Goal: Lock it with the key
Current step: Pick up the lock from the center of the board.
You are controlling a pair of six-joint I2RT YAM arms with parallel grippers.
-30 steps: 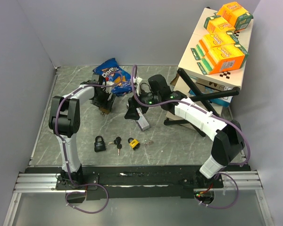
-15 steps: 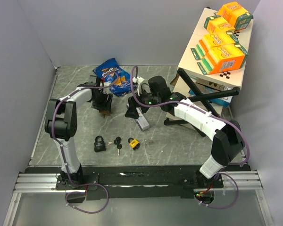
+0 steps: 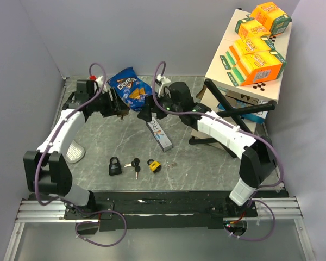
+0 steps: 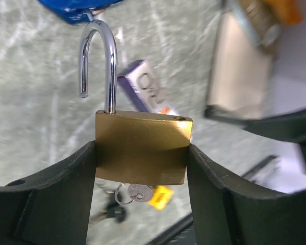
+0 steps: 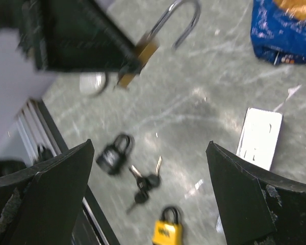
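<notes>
My left gripper (image 4: 142,166) is shut on the sides of a brass padlock (image 4: 142,148), holding it above the table. Its steel shackle (image 4: 99,61) stands open, one leg free. A small silver key (image 4: 135,192) on a ring sticks out of the lock's underside. From above, the left gripper (image 3: 115,103) is at the back, beside the chip bag. My right gripper (image 5: 150,173) is open and holds nothing; the brass padlock (image 5: 145,51) shows up and to the left of it. In the top view the right gripper (image 3: 146,114) hangs just right of the held lock.
On the near table lie a black padlock (image 3: 114,166), black-headed keys (image 3: 135,165) and a yellow padlock (image 3: 154,166). A long white box (image 3: 159,133) lies mid-table and a blue chip bag (image 3: 129,88) behind it. A black stand (image 3: 228,117) and a shelf of orange boxes (image 3: 255,49) are at right.
The left jaws closed on the brass padlock and lifted it off the table, up and back, as the arm swung out left. The right gripper moved back and slightly left, staying open.
</notes>
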